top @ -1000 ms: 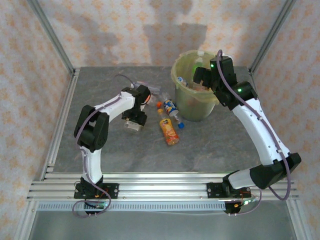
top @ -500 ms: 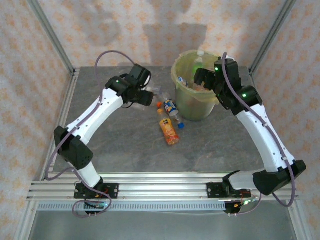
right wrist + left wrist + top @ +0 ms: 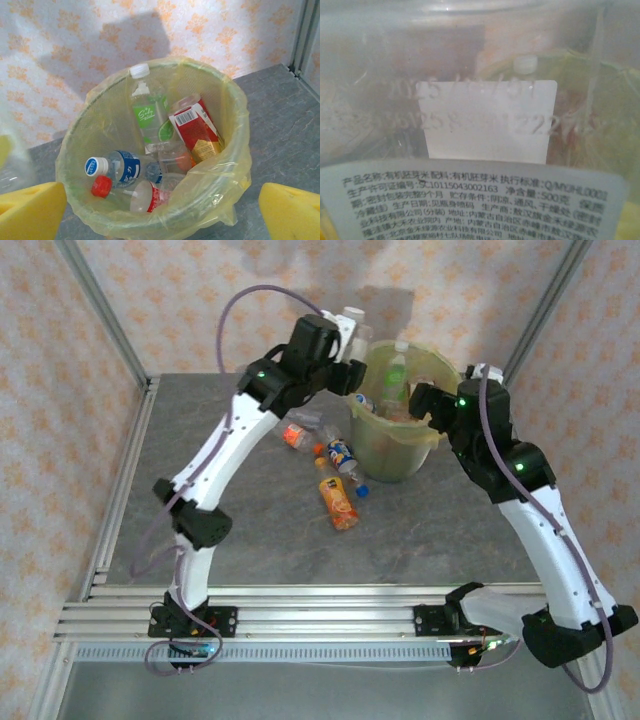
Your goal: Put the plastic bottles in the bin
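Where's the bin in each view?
Top external: bin far centre-right, between the arms.
Right wrist: bin centre, seen from above.
Left wrist: bin probably the yellow-green blur, right, behind the held bottle.
Shared landmark: green-label bottle standing in it.

Walls: we're looking at pale pink wallpaper point(image 3: 150, 300) with a repeating orange flower print, on the back and both sides.
Shadows: we've got soft grey patches point(image 3: 410, 305) on the back wall. From the right wrist view we catch a blocky one point(image 3: 130, 40) on the same paper.
Light: even and soft across the whole table, as we see it.
Table: grey, stone-look top point(image 3: 250, 540), matte and mottled.
Frame: silver metal posts point(image 3: 100, 310) slant up from the far corners, left and right.
Rails: ribbed aluminium bars point(image 3: 320, 615) run along the near edge.
Below: we see a plain grey strip point(image 3: 320, 695) under the rails.
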Controlling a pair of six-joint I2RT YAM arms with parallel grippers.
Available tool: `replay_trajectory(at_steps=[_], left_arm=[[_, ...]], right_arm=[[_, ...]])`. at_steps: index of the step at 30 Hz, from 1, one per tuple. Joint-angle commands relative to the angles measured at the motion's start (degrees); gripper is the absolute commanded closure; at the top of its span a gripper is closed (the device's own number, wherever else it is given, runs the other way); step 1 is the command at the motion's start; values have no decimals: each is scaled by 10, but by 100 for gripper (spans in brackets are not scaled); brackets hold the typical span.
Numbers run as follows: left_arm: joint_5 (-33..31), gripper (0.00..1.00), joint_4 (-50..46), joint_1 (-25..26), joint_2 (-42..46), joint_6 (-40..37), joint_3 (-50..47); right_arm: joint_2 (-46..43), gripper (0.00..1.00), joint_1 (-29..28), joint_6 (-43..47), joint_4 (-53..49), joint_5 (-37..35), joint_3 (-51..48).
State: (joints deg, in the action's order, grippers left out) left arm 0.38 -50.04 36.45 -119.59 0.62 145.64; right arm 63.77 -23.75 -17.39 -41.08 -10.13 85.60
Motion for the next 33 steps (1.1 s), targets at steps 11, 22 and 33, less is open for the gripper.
replay_trajectory(at_steps=[11, 22, 33], left_arm=[[34, 32, 80, 49, -95, -95, 92], [8, 19, 60, 59, -136, -147, 91], [6, 0, 53, 60, -134, -164, 91]], right_arm=[[-25, 1, -5, -14, 6, -37, -22], [-30, 1, -5, -12, -1, -46, -19], [-33, 1, -5, -7, -3, -44, -12]])
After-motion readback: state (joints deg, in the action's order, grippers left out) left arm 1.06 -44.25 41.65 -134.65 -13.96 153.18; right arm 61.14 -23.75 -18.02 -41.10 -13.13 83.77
